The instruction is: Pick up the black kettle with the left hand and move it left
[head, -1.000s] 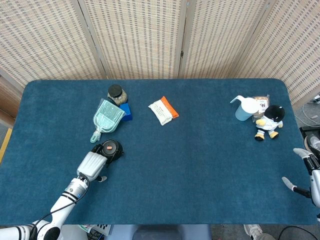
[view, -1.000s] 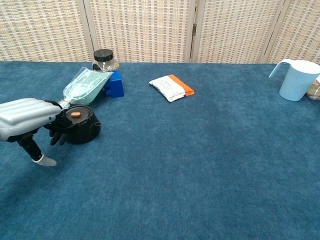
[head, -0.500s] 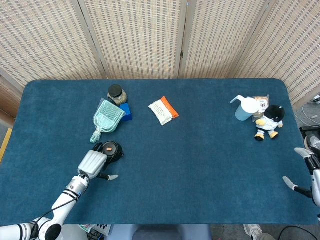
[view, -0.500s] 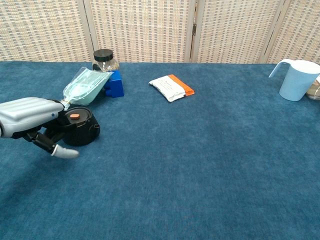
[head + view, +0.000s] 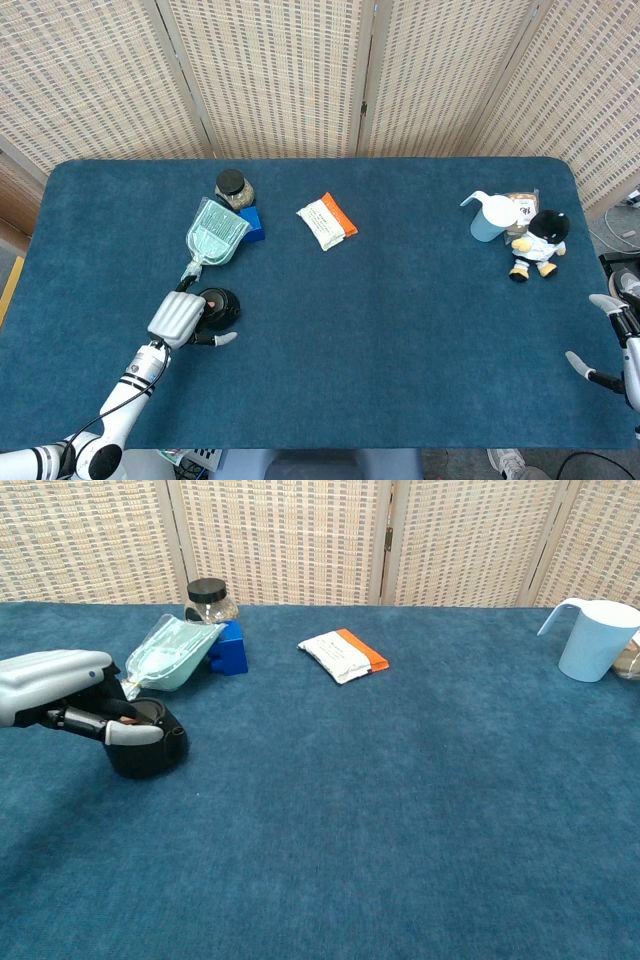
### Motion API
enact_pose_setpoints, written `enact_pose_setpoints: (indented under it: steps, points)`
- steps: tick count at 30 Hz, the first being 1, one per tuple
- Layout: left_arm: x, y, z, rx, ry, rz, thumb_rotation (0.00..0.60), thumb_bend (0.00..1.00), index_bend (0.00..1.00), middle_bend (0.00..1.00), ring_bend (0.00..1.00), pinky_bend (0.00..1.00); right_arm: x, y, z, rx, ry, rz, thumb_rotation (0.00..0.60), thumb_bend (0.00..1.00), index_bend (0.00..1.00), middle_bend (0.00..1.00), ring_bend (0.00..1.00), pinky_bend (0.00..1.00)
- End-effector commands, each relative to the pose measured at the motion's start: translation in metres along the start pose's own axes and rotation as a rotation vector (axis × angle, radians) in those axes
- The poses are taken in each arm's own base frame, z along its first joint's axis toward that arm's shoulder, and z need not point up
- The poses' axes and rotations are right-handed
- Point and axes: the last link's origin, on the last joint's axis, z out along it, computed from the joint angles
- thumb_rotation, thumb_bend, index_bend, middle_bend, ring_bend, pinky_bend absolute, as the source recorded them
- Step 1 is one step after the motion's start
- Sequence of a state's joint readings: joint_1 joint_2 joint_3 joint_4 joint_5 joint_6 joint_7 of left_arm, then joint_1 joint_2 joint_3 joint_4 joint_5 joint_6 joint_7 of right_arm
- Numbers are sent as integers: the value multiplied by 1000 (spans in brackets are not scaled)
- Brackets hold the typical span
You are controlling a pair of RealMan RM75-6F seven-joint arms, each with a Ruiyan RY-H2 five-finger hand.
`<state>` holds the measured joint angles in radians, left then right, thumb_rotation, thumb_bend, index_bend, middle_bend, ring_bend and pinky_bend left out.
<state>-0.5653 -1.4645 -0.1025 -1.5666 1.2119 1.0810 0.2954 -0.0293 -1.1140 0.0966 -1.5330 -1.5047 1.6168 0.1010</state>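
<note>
The left hand [image 5: 70,695] is seen at the near left of the table [image 5: 400,330], its arm reaching in from the near edge. Its fingers are closed around the kettle [image 5: 148,748], with a pale fingertip [image 5: 135,734] laid across the kettle's top in the chest view. The kettle is gripped from its left side; whether it is lifted off the cloth cannot be told. The right hand [image 5: 612,345] is seen at the far right edge of the table, fingers spread apart and nothing held.

Just behind the kettle a pale green dustpan [image 5: 212,237] is lying, its handle end close to the hand. Beyond the dustpan a blue block [image 5: 252,222] is placed, and behind that a jar [image 5: 233,187] with a black lid. Further right an orange-and-white packet [image 5: 327,220] is lying flat, well apart from the kettle. At the far right a light blue jug [image 5: 489,216] is standing, with a plush toy [image 5: 537,243] beside it.

Compared with a second ago, the hand has been closed over the kettle, and the hand has been raised slightly.
</note>
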Motion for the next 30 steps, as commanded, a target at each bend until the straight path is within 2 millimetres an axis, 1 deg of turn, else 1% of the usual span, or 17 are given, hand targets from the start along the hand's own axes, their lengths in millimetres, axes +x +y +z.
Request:
enact_pose_setpoints:
  steps: [1,3,4,9,14,17,21,24,26,28,30]
  points:
    - [5,-3,-3,16,81,-64,287,76,961,1000,819,56,-1,0,1,2,-3,1,600,146,224,246,124,158]
    - [8,-5,-4,25,106,-83,330,76,973,1000,830,56,-1,0,1,2,-6,3,600,146,224,246,124,158]
    - [9,-7,-6,31,116,-90,342,76,977,1000,834,56,-2,0,1,3,-7,4,600,146,224,246,124,158]
    - [16,-15,-13,63,150,-116,340,76,994,1000,850,60,-3,-1,-1,6,-5,8,600,146,224,244,124,158]
    - [24,-22,-21,95,188,-133,325,76,1000,1000,865,106,-3,-2,-1,15,-5,10,600,146,224,244,124,157]
    - [31,-26,-24,117,216,-144,318,123,1000,1000,870,146,-3,-3,-1,19,-6,11,600,146,224,244,124,157]
    - [36,-29,-26,131,238,-149,324,229,1000,1000,873,181,-3,-5,1,25,-8,10,600,146,224,244,124,157]
    - [38,-30,-27,137,248,-151,358,255,1000,1000,875,193,-4,-5,2,27,-10,9,600,146,224,244,124,157]
    - [39,-31,-27,137,247,-150,367,272,1000,1000,875,201,-4,-5,2,27,-11,9,600,146,224,244,124,157]
    - [40,-32,-27,133,248,-142,387,284,1000,1000,875,219,-5,-6,3,27,-12,9,600,146,224,244,124,157]
    - [41,-32,-27,129,251,-137,441,290,1000,1000,875,229,-5,-6,3,27,-12,9,600,146,224,244,124,157]
